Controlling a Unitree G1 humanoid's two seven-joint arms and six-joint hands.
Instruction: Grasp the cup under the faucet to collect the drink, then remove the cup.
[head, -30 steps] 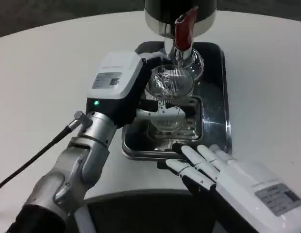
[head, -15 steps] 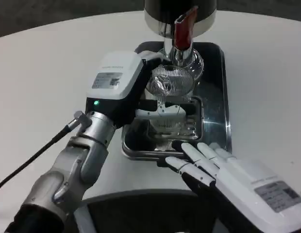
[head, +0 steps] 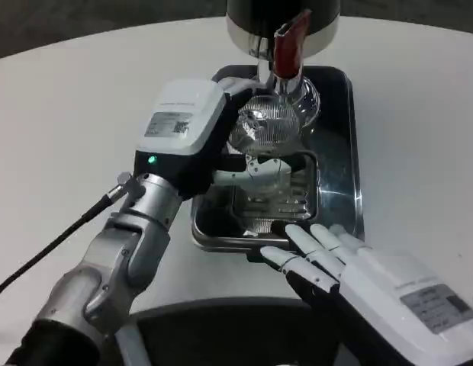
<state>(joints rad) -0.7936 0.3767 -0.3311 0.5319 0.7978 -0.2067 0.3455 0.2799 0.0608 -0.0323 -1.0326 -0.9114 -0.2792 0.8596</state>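
Tabletop (head: 69,99): white. Tray (head: 349,152): polished silver. Cup (head: 268,130): clear, finely ribbed. Faucet lever (head: 287,42): red. Dispenser (head: 282,19): black with a chrome band. Left hand (head: 187,133): white back, green light.

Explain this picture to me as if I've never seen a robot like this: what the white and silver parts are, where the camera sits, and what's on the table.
The camera sits on the robot's head or chest and looks down at a white table. The silver forearms belong to a humanoid robot, each ending in a many-fingered hand. The left hand reaches in from the picture's left and holds a clear ribbed cup, tilted, under the faucet of a drink dispenser with a red lever. Below the cup lies a shiny metal tray with a slotted drip grate. The right hand rests near the tray's front edge, fingers spread, holding nothing. I cannot tell whether any drink is flowing.
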